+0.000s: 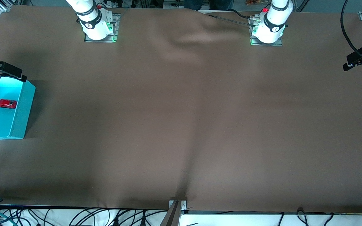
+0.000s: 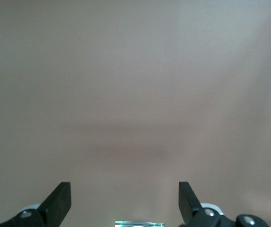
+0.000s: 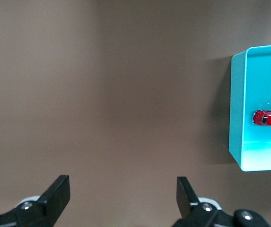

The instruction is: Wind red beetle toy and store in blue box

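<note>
Evidently your toy (image 1: 7, 103) lay stored in the box (image 1: 22, 106) at nine o'clock, so both grippers, left (image 2: 124, 198) and right (image 3: 123, 196), hung empty, jaws apart.

Blue box (image 1: 19, 116) sits on the table (image 1: 181, 125) at the right arm's end. Red beetle toy (image 1: 7, 103) lies inside it, on the floor, close to the wall that faces the table's middle — not touching the rim. Right gripper (image 1: 3, 71) hangs over the box's edge nearest the bases. Left gripper (image 1: 361, 58) hangs over the left arm's end — well apart from the box.
</note>
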{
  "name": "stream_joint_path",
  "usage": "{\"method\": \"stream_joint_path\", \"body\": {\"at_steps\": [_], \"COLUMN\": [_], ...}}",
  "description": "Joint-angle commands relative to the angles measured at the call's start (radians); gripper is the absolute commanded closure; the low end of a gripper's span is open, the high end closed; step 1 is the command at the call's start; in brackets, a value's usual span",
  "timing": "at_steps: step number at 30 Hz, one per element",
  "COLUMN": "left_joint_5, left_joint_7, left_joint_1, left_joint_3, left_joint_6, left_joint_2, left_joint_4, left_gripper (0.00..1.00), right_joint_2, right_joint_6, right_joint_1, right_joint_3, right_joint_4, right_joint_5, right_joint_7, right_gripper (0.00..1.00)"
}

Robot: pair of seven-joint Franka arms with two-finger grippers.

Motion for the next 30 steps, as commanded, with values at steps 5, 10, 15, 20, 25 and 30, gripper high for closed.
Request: {"method": "stream_joint_path", "body": {"at_steps": [5,10,15,20,25,30], "left_joint_5": [-0.009,-0.009,-0.009,-0.009,-0.007,-0.007], "left_joint_7": [-0.009,-0.009,-0.009,-0.008,-0.008,-0.006], "left_joint_1": [0.005,0.005,0.005,0.005,0.005,0.006], "left_joint_3": [0.000,0.001,0.001,0.003,0.003,0.003], "left_joint_6": [0.008,0.008,0.008,0.011,0.010,0.011], "left_joint_2": [-0.010,-0.010,-0.009,-0.007,-0.009,-0.009], "left_joint_4": [-0.003,-0.001,-0.001,0.000,0.000,0.000], "left_gripper": [0.00,0.00,0.00,0.00,0.00,0.00], "right_joint_2": [-0.020,-0.019,-0.011,-0.014,-0.014,-0.019], "right_joint_6": [0.003,0.009,0.009,0.009,0.008,0.009], "right_joint_1": [-0.007,0.013,0.014,0.037,0.206,0.471], "right_joint_3": [0.024,0.026,0.024,0.012,-0.157,-0.436], "right_joint_4": [-0.016,0.003,0.008,0.008,0.011,0.011], "right_joint_5": [-0.043,-0.054,-0.046,-0.051,-0.048,-0.042], "right_joint_7": [0.049,0.057,0.069,0.071,0.072,0.072], "right_gripper": [0.00,0.00,0.00,0.00,0.00,0.00]}}
